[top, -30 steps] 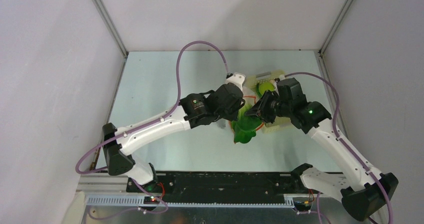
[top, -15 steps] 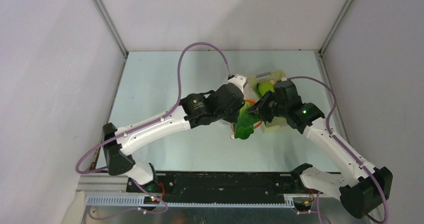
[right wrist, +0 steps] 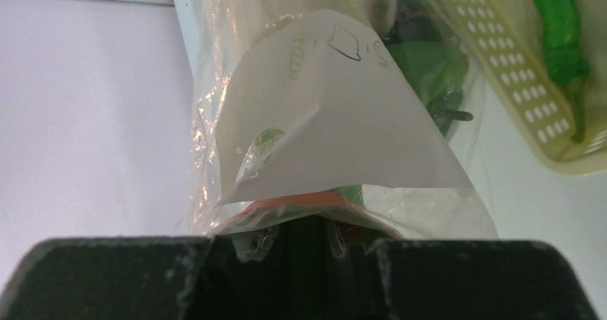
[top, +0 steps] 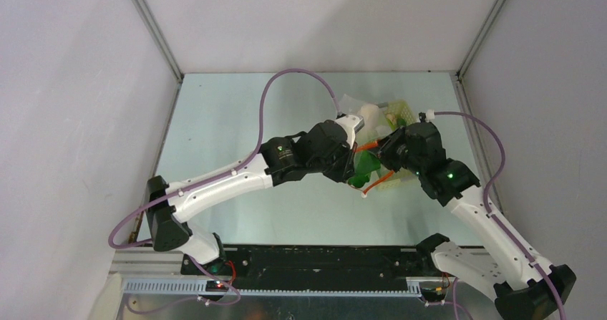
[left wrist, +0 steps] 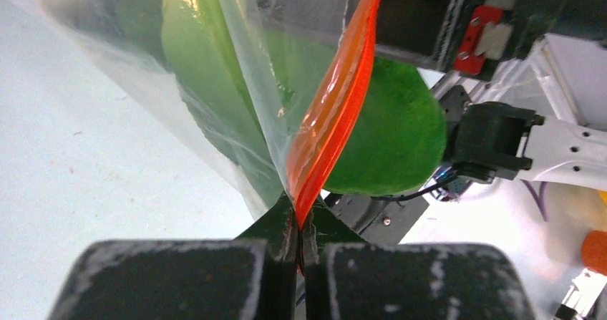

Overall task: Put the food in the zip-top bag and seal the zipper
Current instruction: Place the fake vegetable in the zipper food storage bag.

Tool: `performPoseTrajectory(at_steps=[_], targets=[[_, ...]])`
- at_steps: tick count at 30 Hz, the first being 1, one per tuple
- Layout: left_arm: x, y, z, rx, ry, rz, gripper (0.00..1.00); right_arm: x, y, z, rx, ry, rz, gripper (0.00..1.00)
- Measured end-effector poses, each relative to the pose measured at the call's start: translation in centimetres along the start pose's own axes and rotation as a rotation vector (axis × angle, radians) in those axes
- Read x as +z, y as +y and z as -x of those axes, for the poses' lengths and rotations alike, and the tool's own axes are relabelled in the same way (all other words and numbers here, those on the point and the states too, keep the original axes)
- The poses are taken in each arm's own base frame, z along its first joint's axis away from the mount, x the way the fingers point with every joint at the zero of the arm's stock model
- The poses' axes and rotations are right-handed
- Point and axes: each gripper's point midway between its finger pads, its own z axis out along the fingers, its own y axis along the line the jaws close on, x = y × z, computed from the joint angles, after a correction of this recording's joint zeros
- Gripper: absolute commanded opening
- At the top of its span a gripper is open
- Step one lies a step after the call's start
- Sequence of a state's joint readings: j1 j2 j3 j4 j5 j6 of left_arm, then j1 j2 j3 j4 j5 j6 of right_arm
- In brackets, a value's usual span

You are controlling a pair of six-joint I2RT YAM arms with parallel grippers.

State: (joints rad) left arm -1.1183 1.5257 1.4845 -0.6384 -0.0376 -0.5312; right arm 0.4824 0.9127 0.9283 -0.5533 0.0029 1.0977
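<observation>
The clear zip-top bag hangs between my two grippers above the table. My left gripper is shut on the orange-red zipper, its jaws pinched together. My right gripper holds the opposite rim of the bag, with its fingertips hidden behind the plastic. Green bok choy leaves fill the bag and press against the plastic. A pale mushroom sits at the bag's far end. A long green pepper lies in the basket. The white slider tab shows at the front end of the zipper.
The pale yellow perforated basket stands just behind and right of the bag, near the right wall, and also shows in the right wrist view. A white paper label lies inside the bag. The enclosure walls stand on three sides.
Both grippers have moved slightly right, carrying the bag. The bag now stretches further back, and less of the green leaf hangs below it.
</observation>
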Motion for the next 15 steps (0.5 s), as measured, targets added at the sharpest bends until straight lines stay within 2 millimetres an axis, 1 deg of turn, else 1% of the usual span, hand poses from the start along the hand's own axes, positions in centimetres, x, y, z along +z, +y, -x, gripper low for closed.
performPoseTrajectory(at_steps=[2,4,7,10,13,15], targets=[[0.0,-0.4,0.3,-0.005,-0.008,-0.021,0.01,0.2,-0.1,0.2,-0.047,-0.034,-0.006,0.00],[-0.3,-0.6,0.4,-0.013,-0.013,-0.030,0.00,0.7,-0.3,-0.2,-0.117,-0.045,-0.016,0.00],[-1.0,-0.5,0.9,-0.030,-0.017,-0.033,0.00,1.8,-0.4,-1.5,-0.260,-0.024,-0.014,0.00],[-2.2,0.3,1.8,-0.076,-0.028,-0.036,0.00,2.7,-0.2,-3.3,-0.452,-0.002,-0.001,0.00],[-3.7,1.7,3.0,-0.130,-0.052,-0.029,0.00,3.2,0.1,-4.8,-0.624,0.001,0.017,0.00],[-4.9,2.7,3.8,-0.160,-0.075,-0.016,0.00,3.4,0.2,-5.4,-0.713,0.000,0.024,0.00]])
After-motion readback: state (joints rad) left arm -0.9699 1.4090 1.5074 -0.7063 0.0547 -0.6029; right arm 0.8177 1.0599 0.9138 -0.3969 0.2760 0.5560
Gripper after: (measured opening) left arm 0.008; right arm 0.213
